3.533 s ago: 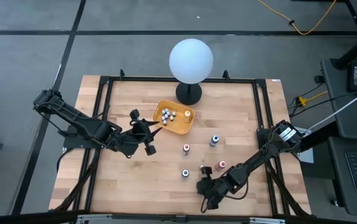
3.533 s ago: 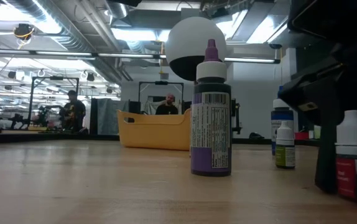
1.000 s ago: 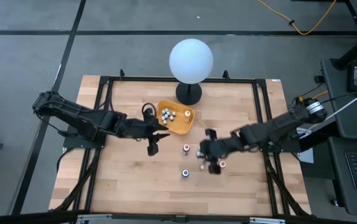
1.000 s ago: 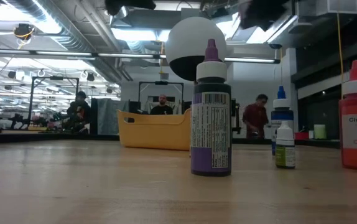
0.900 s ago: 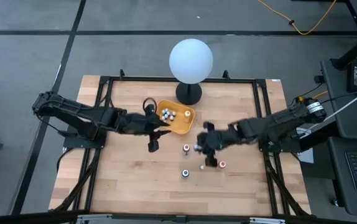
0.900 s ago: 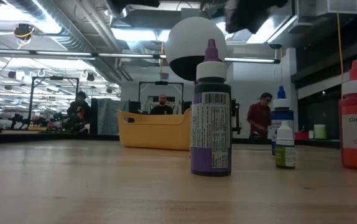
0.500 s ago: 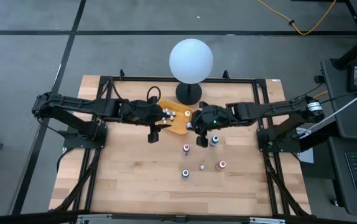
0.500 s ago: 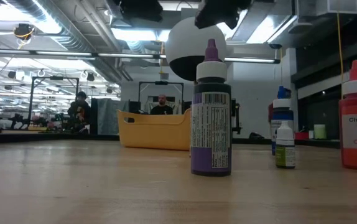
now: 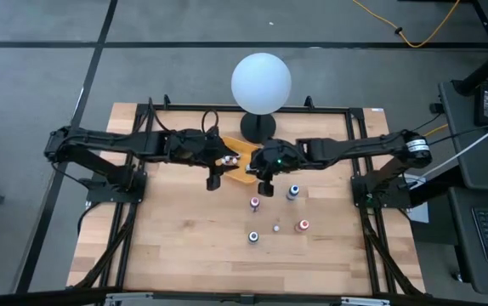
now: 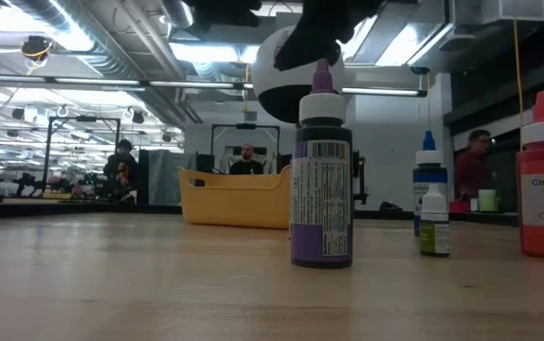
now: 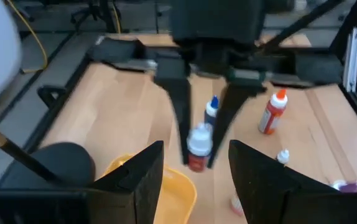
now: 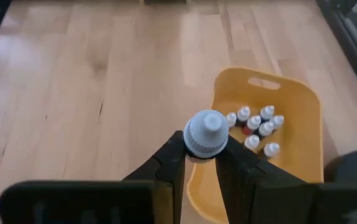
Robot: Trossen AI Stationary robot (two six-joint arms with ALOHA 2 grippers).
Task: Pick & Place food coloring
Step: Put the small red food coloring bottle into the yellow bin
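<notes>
The right gripper (image 12: 200, 163), clamped on a white-capped bottle (image 12: 206, 133) above the edge of the yellow tray (image 12: 303, 155), faces the open-fingered left gripper (image 11: 194, 171); collision or a premature release could drop it outside.

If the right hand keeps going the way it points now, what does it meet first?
Probably the yellow tray. The right hand, shut on a white-capped bottle, points over its near rim toward the bottles inside. Depth is unclear; it may pass above.
</notes>
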